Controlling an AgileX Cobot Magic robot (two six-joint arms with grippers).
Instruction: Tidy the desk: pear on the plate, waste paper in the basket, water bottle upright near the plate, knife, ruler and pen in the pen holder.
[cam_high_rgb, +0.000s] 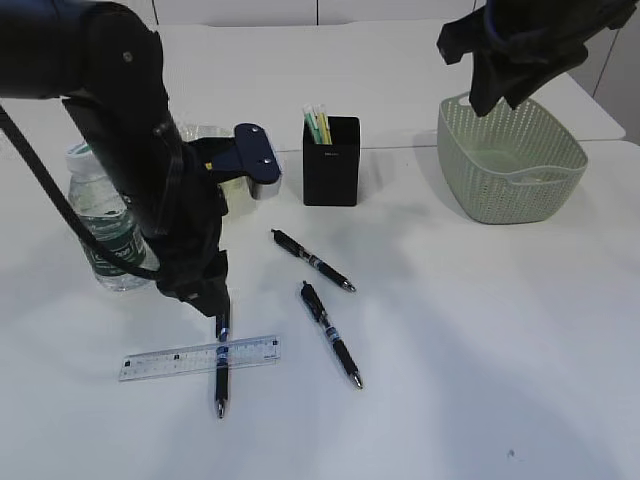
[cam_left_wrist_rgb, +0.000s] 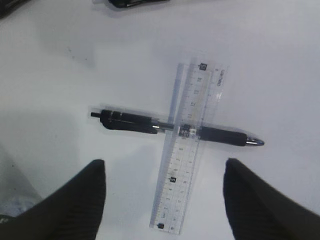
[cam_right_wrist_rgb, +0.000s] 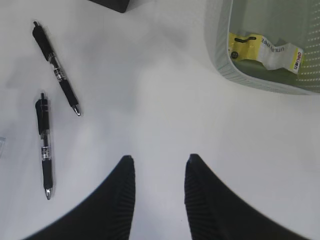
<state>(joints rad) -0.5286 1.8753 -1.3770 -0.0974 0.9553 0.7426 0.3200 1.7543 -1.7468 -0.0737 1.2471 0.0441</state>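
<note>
A clear ruler (cam_high_rgb: 200, 357) lies on the white table across a black pen (cam_high_rgb: 221, 365); both show in the left wrist view, ruler (cam_left_wrist_rgb: 189, 150) over pen (cam_left_wrist_rgb: 130, 121). My left gripper (cam_left_wrist_rgb: 164, 172) is open, above the ruler's middle. Two more black pens (cam_high_rgb: 312, 260) (cam_high_rgb: 331, 333) lie mid-table, also in the right wrist view (cam_right_wrist_rgb: 55, 67) (cam_right_wrist_rgb: 44, 142). The black pen holder (cam_high_rgb: 331, 160) stands behind. The water bottle (cam_high_rgb: 105, 222) stands upright at left. My right gripper (cam_right_wrist_rgb: 157, 162) is open and empty, high above the table in front of the green basket (cam_high_rgb: 510, 160), which holds waste paper (cam_right_wrist_rgb: 265, 47).
The pen holder holds several light green sticks (cam_high_rgb: 318, 125). The pear and plate are hidden behind the left arm.
</note>
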